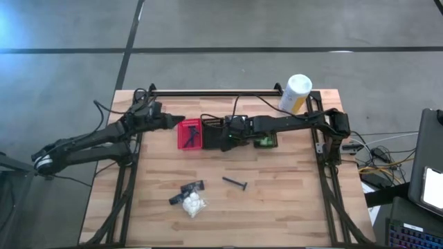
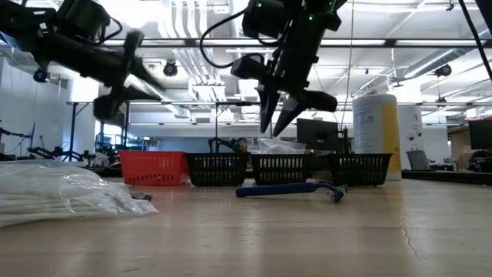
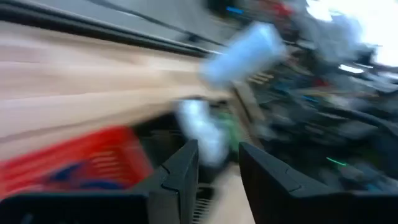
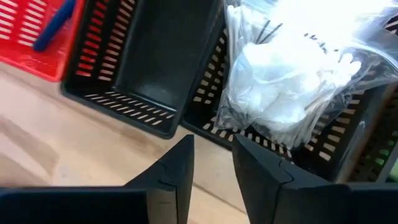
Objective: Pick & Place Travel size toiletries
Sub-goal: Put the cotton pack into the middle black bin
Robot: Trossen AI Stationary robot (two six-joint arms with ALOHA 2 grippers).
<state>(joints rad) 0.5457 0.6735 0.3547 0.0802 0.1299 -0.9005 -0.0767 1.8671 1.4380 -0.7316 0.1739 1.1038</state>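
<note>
Reaching across from the table's right side, the right arm stretches level over the row of baskets, and the right gripper (image 2: 278,115) hangs above them pointing down, its two dark fingers (image 4: 176,167) drawn close with only a narrow gap and nothing between them. Just beyond those fingers a white plastic-wrapped bundle (image 4: 292,81) lies in a black mesh basket (image 4: 214,121), apart from the fingers; the black basket next to it (image 4: 134,62) shows a bare floor, and a blue stick-like piece (image 4: 55,25) rests in the red basket (image 1: 190,134). The left arm angles in from the table's left, and the left gripper (image 1: 172,122) is held in the air beside the red basket, its fingers (image 3: 180,171) a little apart and holding nothing. Well apart from both grippers, on the near part of the wooden table (image 1: 291,200), lie a slim razor-like stick (image 1: 235,182), a second white wrapped bundle (image 1: 193,203) and a small dark piece (image 1: 192,187) touching it. A tall white-and-yellow canister (image 1: 295,93) stands at the far right corner.
</note>
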